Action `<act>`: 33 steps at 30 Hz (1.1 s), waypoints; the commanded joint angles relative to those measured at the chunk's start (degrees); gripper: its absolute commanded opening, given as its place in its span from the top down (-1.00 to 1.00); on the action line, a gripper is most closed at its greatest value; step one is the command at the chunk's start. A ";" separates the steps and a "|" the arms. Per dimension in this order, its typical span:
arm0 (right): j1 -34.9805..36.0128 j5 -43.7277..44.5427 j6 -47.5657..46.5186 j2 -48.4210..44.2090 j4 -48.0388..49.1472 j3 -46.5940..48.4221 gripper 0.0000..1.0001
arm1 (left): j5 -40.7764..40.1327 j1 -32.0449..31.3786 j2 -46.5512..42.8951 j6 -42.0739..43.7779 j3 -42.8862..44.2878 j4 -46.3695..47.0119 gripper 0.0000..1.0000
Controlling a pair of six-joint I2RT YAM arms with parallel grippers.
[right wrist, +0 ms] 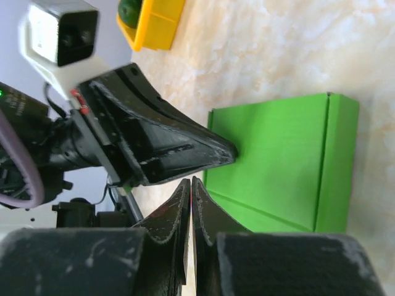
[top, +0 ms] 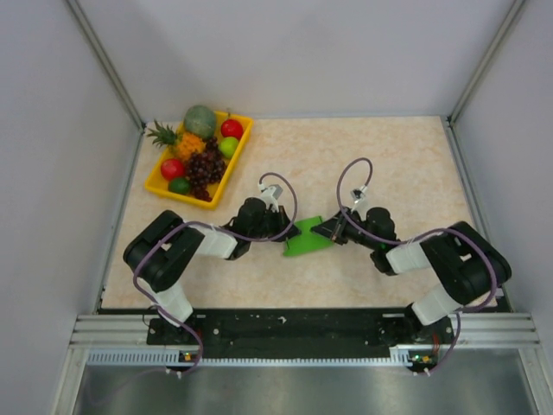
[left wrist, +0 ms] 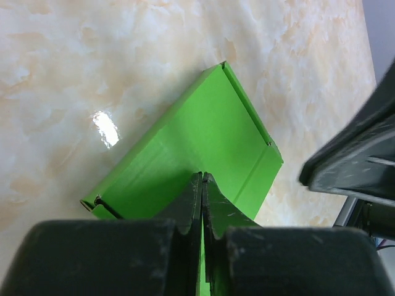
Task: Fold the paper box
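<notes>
A: What's over at the far left?

B: A yellow fruit tray (top: 156, 182) at the back left corner of the marbled surface (top: 389, 156). It holds a green melon (top: 200, 120), a pineapple (top: 173, 138), dark grapes (top: 203, 171) and a few red and green round fruits.

A: And moving in from there?

B: The left arm (top: 173, 251) bends in from its base toward the middle. Its left fingers (left wrist: 188, 209) are pressed together over the top face of the paper box (left wrist: 203, 135). A sliver of green shows between them, but it is just the box behind them.

A: Where does the box sit?

B: In the top view the paper box (top: 309, 237) is a bright green rectangle lying on the surface, midway between the two arms and nearer the front edge than the back. It is well apart from the tray. A creased strip runs along one side, with small notches at the corners.

A: And on the right?

B: The right fingers (right wrist: 176, 209) are also pressed together, with their tips just beside the box's corner and close to the tips of the left ones. No paper is caught between them. Behind them the right arm (top: 449, 259) folds back to its base
</notes>
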 commanded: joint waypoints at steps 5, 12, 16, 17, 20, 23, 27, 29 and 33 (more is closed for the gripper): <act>-1.53 -5.30 1.64 20.31 18.78 -1.51 0.98 | -1.01 0.01 1.44 3.80 -1.71 -5.84 1.00; -2.68 -8.56 -0.79 12.62 13.73 -1.96 0.90 | -0.57 -0.08 -1.46 8.11 0.04 -10.32 0.92; -5.22 -6.89 -8.27 0.49 -5.95 -0.64 0.74 | 0.13 0.01 -3.74 9.25 0.57 -12.16 0.69; -6.10 -6.72 -10.03 -3.62 -12.69 -0.12 0.64 | 0.57 -0.08 -4.97 9.43 0.75 -12.52 0.56; -6.54 -4.79 -18.46 -8.74 -24.40 3.22 0.31 | 4.94 -0.08 -6.82 10.92 1.45 -12.18 0.32; -6.46 -2.68 -25.76 -10.08 -35.32 7.00 0.14 | 6.89 0.10 -8.57 11.89 2.15 -13.12 0.21; -6.63 0.49 -33.23 -11.57 -44.20 10.69 -0.08 | 5.15 0.10 -13.14 13.12 2.95 -17.68 0.13; -6.63 1.81 -34.56 -12.10 -47.73 12.28 -0.23 | 3.56 0.18 -17.01 14.70 2.69 -20.41 0.10; -6.20 -1.70 -39.30 -12.62 -51.51 13.87 -0.24 | 0.13 0.63 -22.90 21.00 2.51 -30.70 0.06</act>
